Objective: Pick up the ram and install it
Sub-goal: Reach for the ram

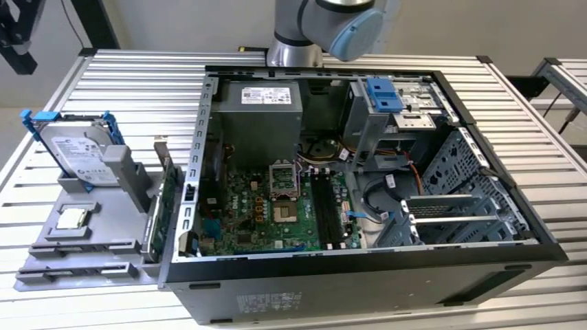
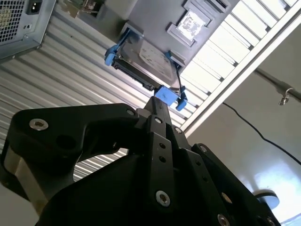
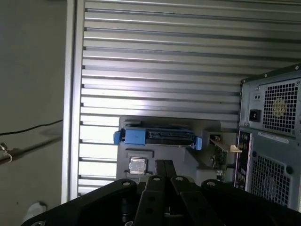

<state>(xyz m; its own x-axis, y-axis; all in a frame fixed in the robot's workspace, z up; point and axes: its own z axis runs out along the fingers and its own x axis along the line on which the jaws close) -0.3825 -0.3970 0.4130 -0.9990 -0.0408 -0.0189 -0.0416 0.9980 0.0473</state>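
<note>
The ram is out of view. My gripper [image 3: 165, 163] hangs high above the slatted table [image 3: 178, 56], its fingers pressed together with nothing between them; in the second wrist view the gripper [image 2: 158, 104] points toward the grey parts holder [image 2: 155, 19]. The arm [image 1: 337, 24] rises behind the open computer case [image 1: 367, 292]. Inside the case, the long black memory slots [image 1: 328, 206] lie beside the processor socket [image 1: 284, 196] on the green motherboard.
On the grey holder [image 1: 92, 254], at the exterior view's left, stand a silver hard drive in a blue frame [image 1: 81, 155], a small square chip [image 1: 71, 218] and a green card [image 1: 163, 206]. The case's power supply [image 3: 277, 117] faces the wrist. A drive cage [image 1: 458, 206] fills the case's right.
</note>
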